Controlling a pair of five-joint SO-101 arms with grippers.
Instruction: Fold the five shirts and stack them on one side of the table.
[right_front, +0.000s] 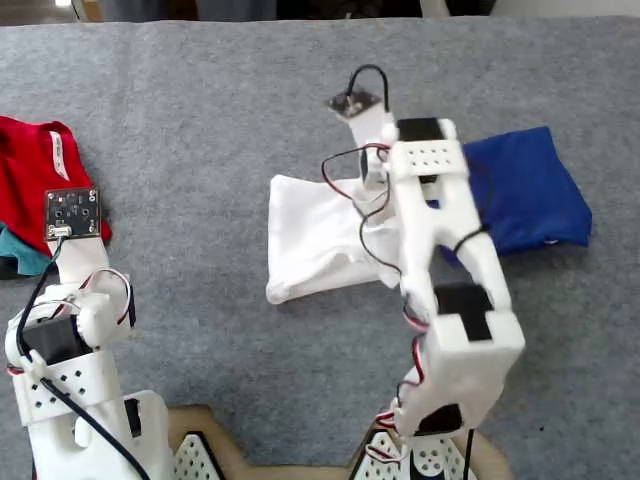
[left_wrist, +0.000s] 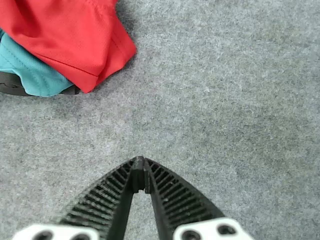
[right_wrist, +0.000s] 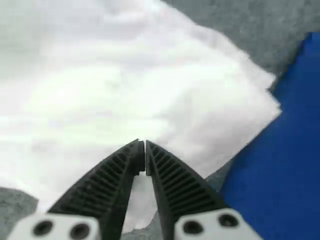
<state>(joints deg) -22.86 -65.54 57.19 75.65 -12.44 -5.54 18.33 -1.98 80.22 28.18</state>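
The right gripper (right_wrist: 144, 145), jaws together, hangs over the folded white shirt (right_front: 315, 240) at mid-table, the blue shirt (right_front: 530, 195) just beside it. The left gripper (left_wrist: 140, 162), likewise closed, is above the grey table (right_front: 200, 100) near the red shirt (right_front: 30, 170) lying on a teal shirt (left_wrist: 25, 70)

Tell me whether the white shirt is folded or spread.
Folded: the white shirt lies as a compact block, with no sleeves or collar showing.

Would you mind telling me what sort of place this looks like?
Likely a robotics lab bench: a grey cloth-covered table, the left arm and right arm mounted at its edge, and a white shirt, blue shirt and red shirt laid out.
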